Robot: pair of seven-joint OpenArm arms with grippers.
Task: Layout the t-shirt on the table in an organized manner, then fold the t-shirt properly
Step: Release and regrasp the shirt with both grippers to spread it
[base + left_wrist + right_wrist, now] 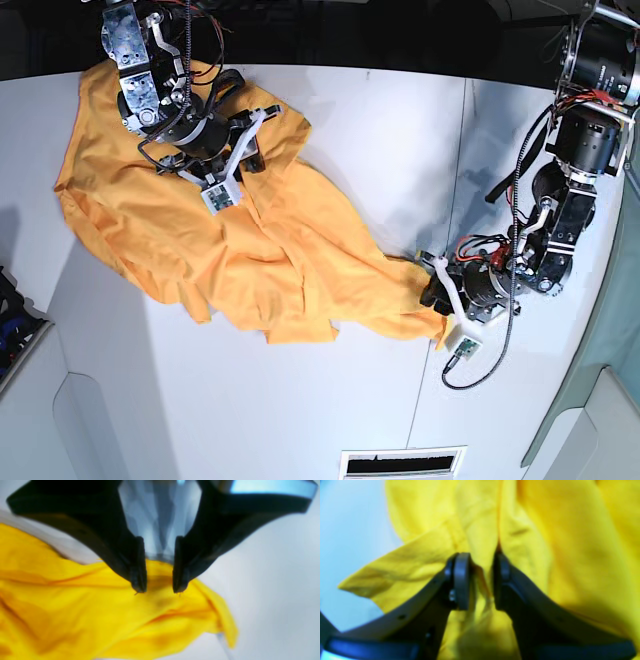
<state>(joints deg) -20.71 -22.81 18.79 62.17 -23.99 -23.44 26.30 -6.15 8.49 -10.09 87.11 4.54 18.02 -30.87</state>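
**Shirt strung between two end effectors, both jaws parted**

Near, at the left wrist: left end effector (159, 590) with jaws spread, tips at or just above the shirt (100, 615). Clear gap between the tips; no fold caught in it that I can see. Cloth runs off toward 8 o'clock in this view; bare counter (275, 592) to 3 o'clock.

Right wrist: right end effector (481, 580), jaws also parted, a ridge of shirt (545, 542) standing loosely in the gap. The pads do not appear to press it. Not a firm pinch; whether the cloth touches either pad, cannot tell.

Far, base view: shirt (250, 240) lies crumpled on the counter (400, 130), a long diagonal mass. Its long axis runs from 10 o'clock, under the right end effector (225, 175), down to 4 o'clock, where a narrow tail ends at the left end effector (440, 295). Bulk of the cloth sits at the 10 o'clock end, bunched and folded over itself; nothing laid flat yet.

Judgement: still the lay-out stage, folding not begun. Each arm stands at its own end of the axis, so neither is the nearer overall. From the left end effector the shirt lies toward 10 o'clock; from the right, toward 4. Any spreading pull must go across that line, not along it, after fresh grips.
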